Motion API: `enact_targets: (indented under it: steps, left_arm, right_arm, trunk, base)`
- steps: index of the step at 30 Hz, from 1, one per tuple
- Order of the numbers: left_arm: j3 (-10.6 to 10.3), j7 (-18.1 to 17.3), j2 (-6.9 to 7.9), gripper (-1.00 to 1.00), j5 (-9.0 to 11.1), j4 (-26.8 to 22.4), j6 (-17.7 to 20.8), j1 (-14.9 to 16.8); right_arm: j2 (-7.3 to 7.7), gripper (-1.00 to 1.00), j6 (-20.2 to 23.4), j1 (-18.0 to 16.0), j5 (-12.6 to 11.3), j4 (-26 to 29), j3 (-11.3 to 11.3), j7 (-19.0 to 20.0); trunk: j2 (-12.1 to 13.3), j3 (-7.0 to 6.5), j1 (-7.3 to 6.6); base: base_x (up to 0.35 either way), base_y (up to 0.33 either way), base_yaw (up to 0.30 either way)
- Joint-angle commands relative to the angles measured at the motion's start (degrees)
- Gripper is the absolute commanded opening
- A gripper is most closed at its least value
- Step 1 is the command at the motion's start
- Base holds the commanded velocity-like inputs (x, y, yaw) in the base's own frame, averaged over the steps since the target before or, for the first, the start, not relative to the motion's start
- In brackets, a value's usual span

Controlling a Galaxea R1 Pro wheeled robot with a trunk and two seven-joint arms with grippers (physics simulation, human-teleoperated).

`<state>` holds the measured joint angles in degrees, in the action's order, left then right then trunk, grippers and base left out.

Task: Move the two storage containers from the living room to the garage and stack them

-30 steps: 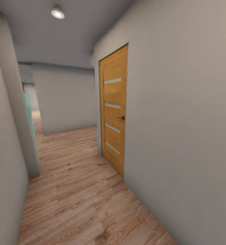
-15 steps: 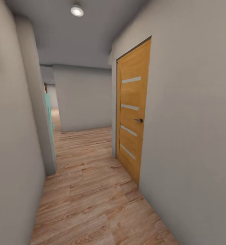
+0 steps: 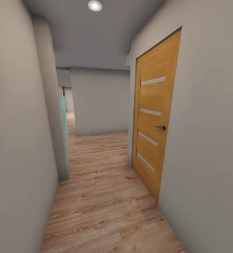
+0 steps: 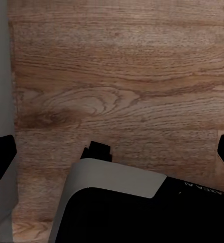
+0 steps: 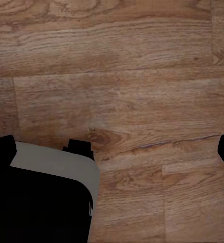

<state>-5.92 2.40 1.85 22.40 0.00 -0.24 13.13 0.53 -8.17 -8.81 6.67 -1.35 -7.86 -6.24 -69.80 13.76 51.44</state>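
I stand in a narrow hallway with light wood-plank flooring (image 3: 105,196); the two storage containers are out of view. In the left wrist view my left gripper (image 4: 112,154) hangs open over the planks, its dark fingertips (image 4: 1,162) at the frame's two sides with nothing between them. My right gripper (image 5: 112,149) is open the same way above the planks, one black fingertip (image 5: 0,152) at each side and nothing held. Part of my own grey and black body (image 4: 122,202) sits beneath each gripper.
A closed orange wooden door (image 3: 155,130) with a dark handle (image 3: 161,128) is set in the right wall (image 3: 207,147). The left wall (image 3: 21,140) is close, with a teal panel (image 3: 64,119) past its corner. A grey wall (image 3: 100,102) closes the corridor ahead, with an opening to its left.
The whole head view has shifted: the door and the walls slid to the right in the picture and look nearer, so the camera has moved. Nothing in the hallway itself has changed.
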Motion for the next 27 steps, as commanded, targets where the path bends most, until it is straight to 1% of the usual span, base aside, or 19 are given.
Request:
enact_targets:
  steps: [1,20,27]
  left_arm:
    - [-0.5,0.2,-0.01,1.00,0.4,0.0,0.0,0.0]
    - [-0.5,0.1,-0.01,1.00,0.4,0.0,0.0,0.0]
    - [-0.5,0.2,-0.01,1.00,0.4,0.0,0.0,0.0]
  right_arm:
    - [-0.01,1.00,-0.2,-0.1,0.6,-0.1,-0.1,-0.3]
    - [0.06,1.00,-0.1,-0.1,0.8,-0.1,-0.4,-0.3]
    - [0.12,1.00,-0.1,-0.1,1.2,-0.1,-0.5,-0.2]
  trunk:
    - [0.0,0.07,0.04]
    - [0.0,0.07,0.04]
    - [0.0,0.07,0.04]
  base:
    - [0.322,0.000,0.045]
    - [0.322,0.000,0.005]
    - [0.322,0.000,0.000]
